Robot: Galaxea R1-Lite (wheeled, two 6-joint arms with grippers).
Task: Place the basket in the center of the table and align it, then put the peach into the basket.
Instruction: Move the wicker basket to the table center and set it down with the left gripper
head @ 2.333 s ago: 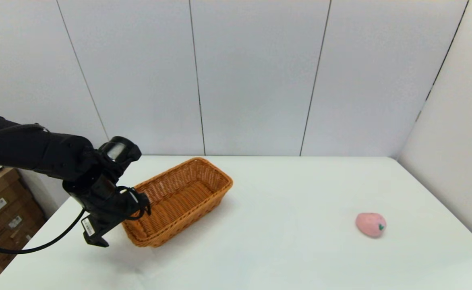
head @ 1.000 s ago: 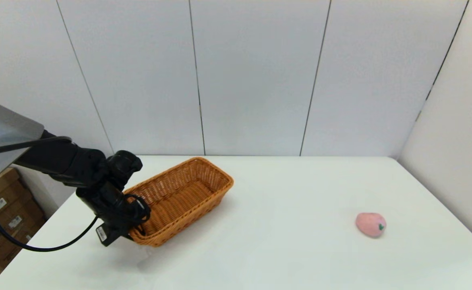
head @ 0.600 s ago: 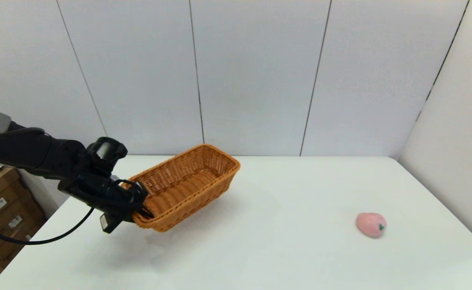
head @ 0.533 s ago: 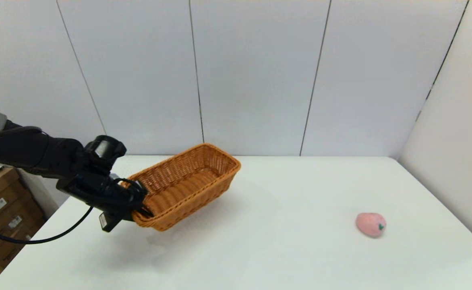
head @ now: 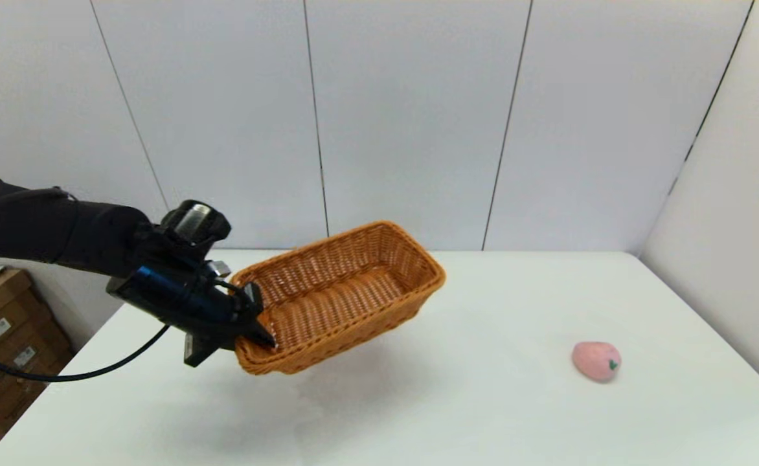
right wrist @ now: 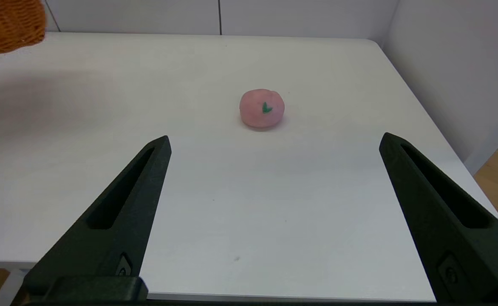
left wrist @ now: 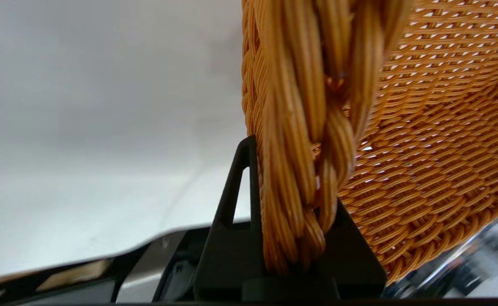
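The orange-brown wicker basket hangs tilted above the white table, left of its middle. My left gripper is shut on the braided rim of its near short end; the left wrist view shows that rim pinched between the black fingers. The pink peach lies on the table at the right, also seen in the right wrist view. My right gripper stands open near the table's front edge, well short of the peach, with nothing between its fingers. A corner of the basket shows far off there.
White wall panels close off the back and right side of the table. Cardboard boxes stand on the floor past the table's left edge. A black cable hangs from the left arm.
The left gripper closed on the basket's near rim, lifted it off the table and carried it to the right, higher and more tilted. The peach has not moved.
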